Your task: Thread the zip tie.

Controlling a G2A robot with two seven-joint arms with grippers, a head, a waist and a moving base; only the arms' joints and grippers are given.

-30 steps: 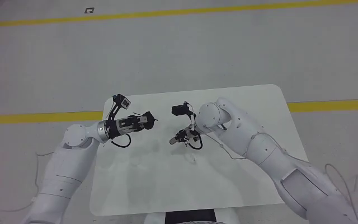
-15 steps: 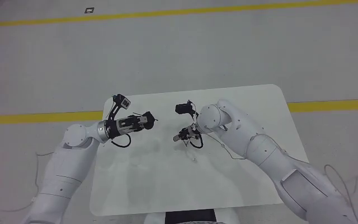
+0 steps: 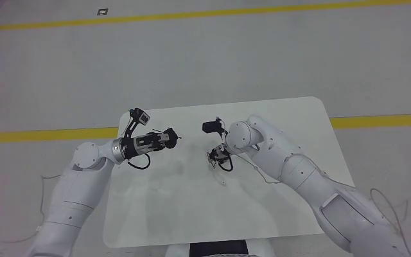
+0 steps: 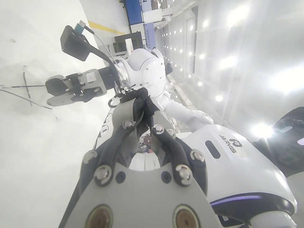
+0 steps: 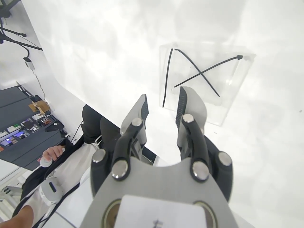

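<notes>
jaws of the right gripper point(image 5: 162, 93) open at the edge of the clear tray point(image 5: 228, 110), zip ties point(image 5: 201, 73) just beyond; left gripper point(image 4: 140, 96), closed on a dark wad point(image 4: 147, 106), well apart.

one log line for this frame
right gripper open over clear tray | zip ties lying in tray, two crossed | left gripper shut, away from tray

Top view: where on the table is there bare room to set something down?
Bare: the table along its near edge, on the robot's side of both grippers, and its far right corner. Crowded: the middle, where the open right gripper hangs by the clear tray of zip ties, the left gripper facing it.
</notes>
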